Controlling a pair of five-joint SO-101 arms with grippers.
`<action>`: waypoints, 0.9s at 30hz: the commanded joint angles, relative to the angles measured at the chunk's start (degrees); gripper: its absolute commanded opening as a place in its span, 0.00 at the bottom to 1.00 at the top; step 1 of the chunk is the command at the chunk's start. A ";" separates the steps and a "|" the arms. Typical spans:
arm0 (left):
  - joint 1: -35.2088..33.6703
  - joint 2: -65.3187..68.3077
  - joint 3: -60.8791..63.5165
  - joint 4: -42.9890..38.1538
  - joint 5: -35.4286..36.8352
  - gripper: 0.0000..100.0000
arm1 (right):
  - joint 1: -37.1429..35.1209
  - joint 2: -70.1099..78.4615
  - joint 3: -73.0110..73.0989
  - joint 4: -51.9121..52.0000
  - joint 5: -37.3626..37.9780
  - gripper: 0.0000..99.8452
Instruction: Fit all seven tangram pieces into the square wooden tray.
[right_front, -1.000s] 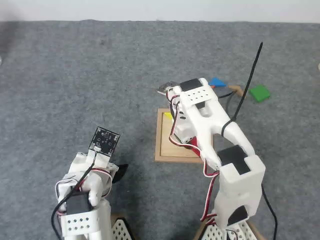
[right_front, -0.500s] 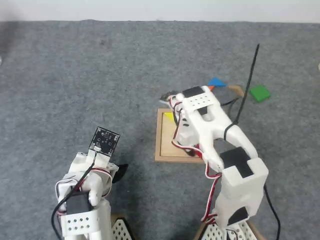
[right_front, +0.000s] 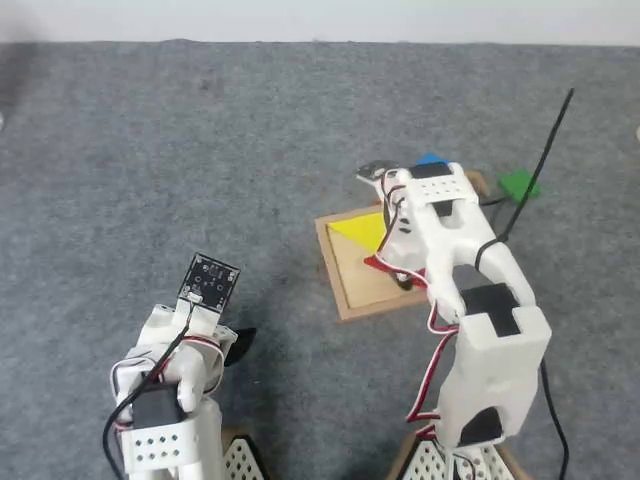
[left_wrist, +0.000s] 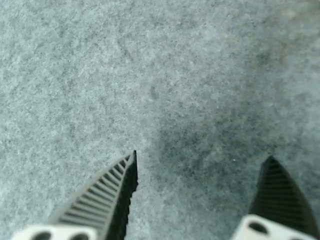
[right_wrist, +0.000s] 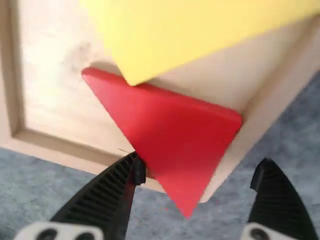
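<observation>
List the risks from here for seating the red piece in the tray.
1. The red triangle lies across the tray rim, tip past the edge; it may stay propped up or slip out.
2. The yellow triangle seems to overlap red's edge, so pushing red could shift yellow.
3. The right gripper, open astride the red tip, could shove the tray across the mat.

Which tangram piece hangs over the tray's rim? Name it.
The red triangle: one corner juts past the tray's rim. The yellow triangle lies inside; the blue piece and green piece sit outside.
</observation>
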 joint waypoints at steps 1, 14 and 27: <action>0.00 -0.88 -1.27 0.35 -0.53 0.37 | 1.01 -0.57 -3.96 -1.45 2.11 0.34; 0.00 -0.88 -1.27 0.35 -0.53 0.37 | -7.08 1.80 -1.14 -6.64 2.99 0.34; 0.00 -0.88 -1.27 0.35 -0.53 0.37 | 1.19 2.15 -4.84 -2.77 0.79 0.34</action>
